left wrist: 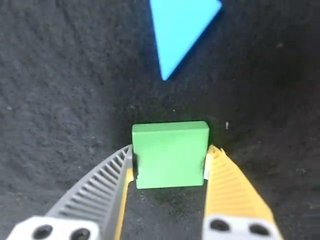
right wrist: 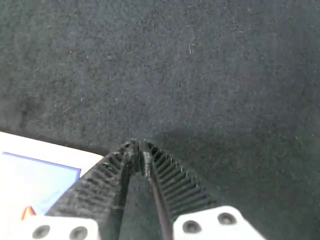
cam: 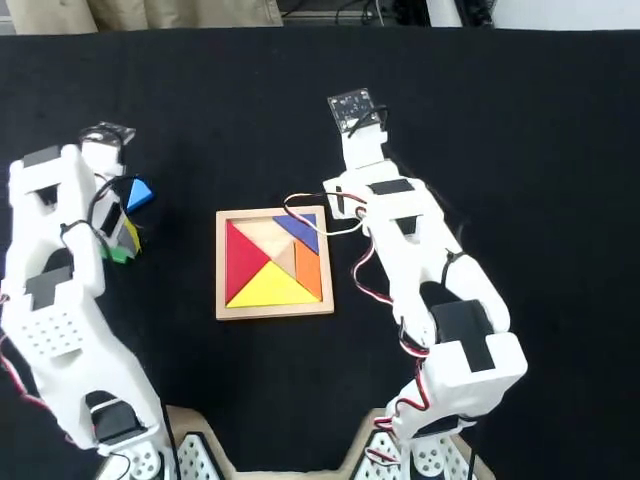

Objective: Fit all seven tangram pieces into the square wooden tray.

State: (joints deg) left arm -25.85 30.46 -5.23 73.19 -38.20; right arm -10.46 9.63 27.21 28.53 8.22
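The square wooden tray (cam: 223, 300) lies mid-table and holds a red triangle (cam: 243, 260), a yellow triangle (cam: 270, 288), an orange piece (cam: 310, 272) and a blue-violet piece (cam: 298, 231). Off to the tray's left, my left gripper (left wrist: 170, 162) is shut on a green square (left wrist: 170, 154), with the grey and yellow fingers pressing its two sides. This green square (cam: 118, 254) rests low on the black cloth. A light-blue triangle (left wrist: 180, 30) lies just beyond it, also seen as the light-blue triangle (cam: 140, 192). My right gripper (right wrist: 137, 150) is shut and empty beside the tray's corner (right wrist: 50, 147).
Black cloth covers the whole table. The right arm (cam: 420, 260) stretches along the tray's right side, with a white cable looping over the tray's upper right corner. The left arm (cam: 55, 280) stands along the left edge.
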